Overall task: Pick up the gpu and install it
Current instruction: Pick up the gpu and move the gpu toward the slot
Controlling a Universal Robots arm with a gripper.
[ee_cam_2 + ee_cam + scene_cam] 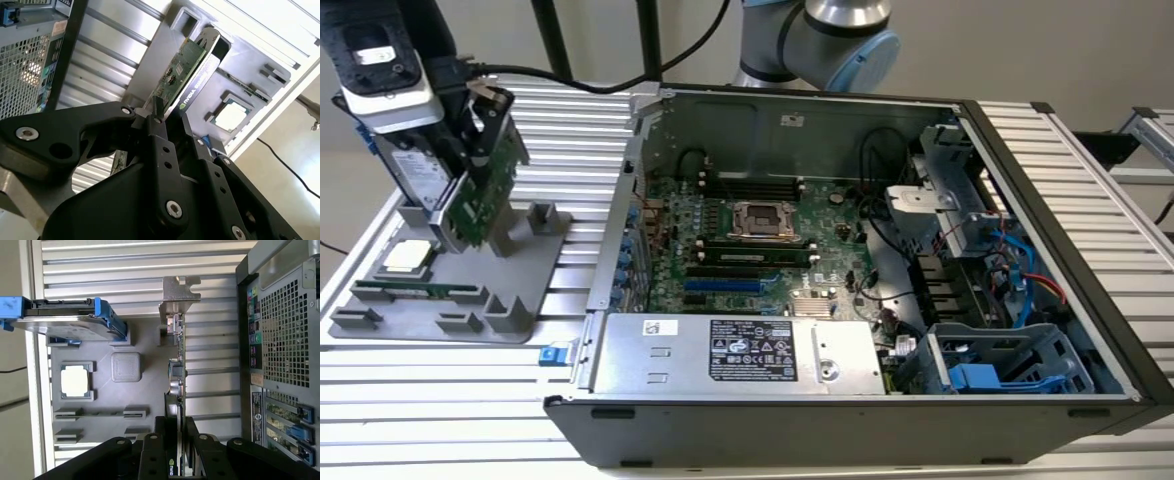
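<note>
Exterior, gripper: the gripper [478, 135] hangs above the tray [540, 272], clenched on the gpu's top edge.
Exterior, gpu: the gpu [487, 195] stands upright over the tray's back stands, just beside the hard drive [416, 170] and well apart from the case [827, 440].
Second wrist, gripper: the fingers [160, 145] press on both faces of the gpu [182, 70], which reaches out from them toward the tray [215, 92].
First wrist, gpu: the gpu [176, 372], seen edge-on, runs out from between the fingers [152, 455] over the tray [145, 345]. Its bracket end is farthest from the gripper, and it lies between the hard drive [65, 320] and the case [280, 340].
</note>
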